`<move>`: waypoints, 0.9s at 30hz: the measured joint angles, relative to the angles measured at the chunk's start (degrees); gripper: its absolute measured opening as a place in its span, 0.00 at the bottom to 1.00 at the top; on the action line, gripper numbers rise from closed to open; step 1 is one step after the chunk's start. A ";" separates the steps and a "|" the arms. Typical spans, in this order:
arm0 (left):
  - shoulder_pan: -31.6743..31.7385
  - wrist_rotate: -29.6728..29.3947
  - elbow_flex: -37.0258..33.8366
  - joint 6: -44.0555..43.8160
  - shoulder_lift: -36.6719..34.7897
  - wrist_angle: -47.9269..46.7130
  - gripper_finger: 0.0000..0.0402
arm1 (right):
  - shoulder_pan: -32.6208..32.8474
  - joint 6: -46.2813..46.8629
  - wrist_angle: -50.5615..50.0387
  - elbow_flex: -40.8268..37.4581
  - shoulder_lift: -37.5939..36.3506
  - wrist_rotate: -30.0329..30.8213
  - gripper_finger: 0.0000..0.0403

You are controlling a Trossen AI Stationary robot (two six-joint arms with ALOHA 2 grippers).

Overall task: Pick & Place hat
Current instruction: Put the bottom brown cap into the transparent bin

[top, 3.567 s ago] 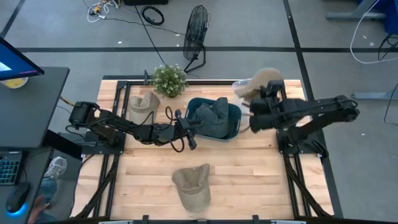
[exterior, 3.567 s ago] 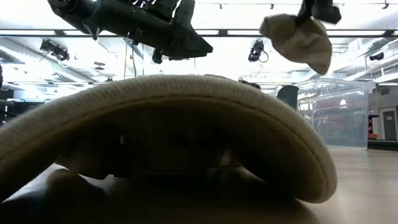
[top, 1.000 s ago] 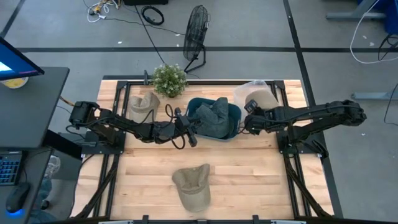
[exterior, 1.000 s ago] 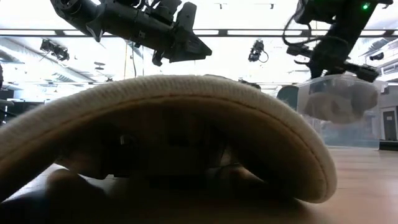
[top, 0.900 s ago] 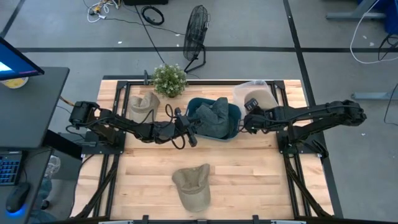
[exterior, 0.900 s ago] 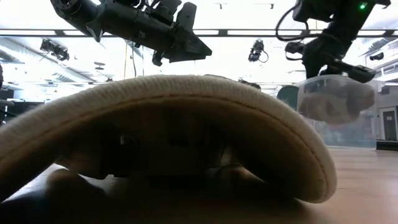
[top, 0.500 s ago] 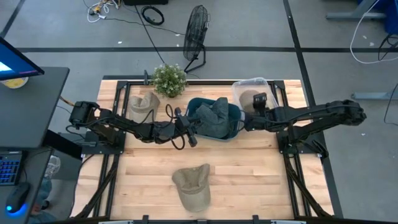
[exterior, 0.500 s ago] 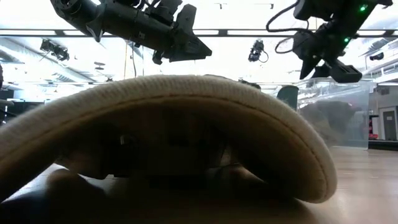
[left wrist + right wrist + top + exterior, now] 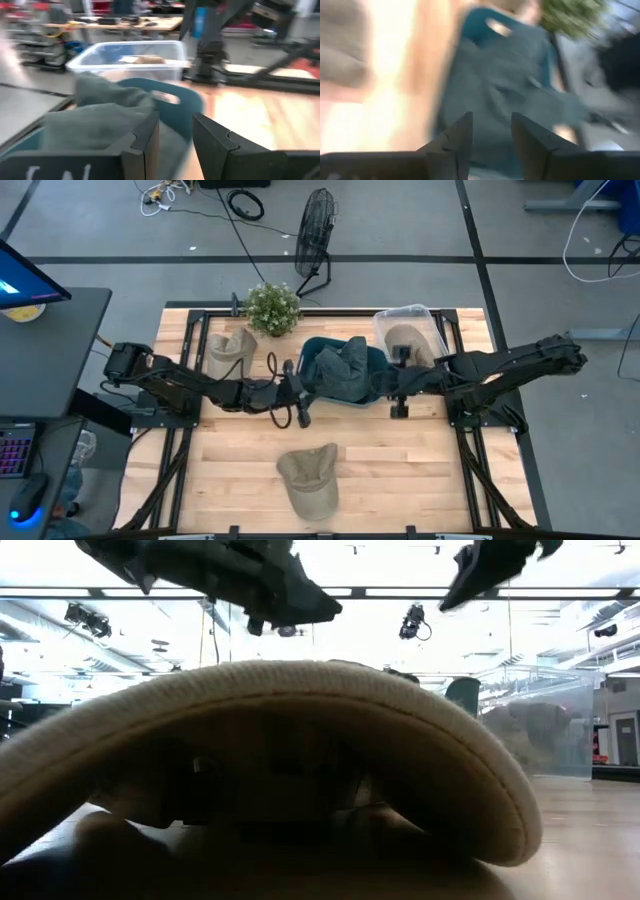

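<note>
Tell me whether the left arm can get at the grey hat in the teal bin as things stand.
Probably yes. The left gripper hangs beside the teal bin, fingers open and empty, facing the grey hat piled in it. Nothing lies between them, and the right gripper is at the bin's far side.

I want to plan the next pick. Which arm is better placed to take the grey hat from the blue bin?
Probably the left. The left gripper hangs open at the blue bin's left edge, and its wrist view looks straight at the grey hat. The right gripper, also open, sits at the bin's right side, beside the clear bin.
</note>
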 joint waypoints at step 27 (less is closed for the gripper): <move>-12.97 17.86 0.02 -16.51 -2.57 -14.13 0.30 | 10.65 -1.26 51.89 -3.04 34.83 -29.13 0.56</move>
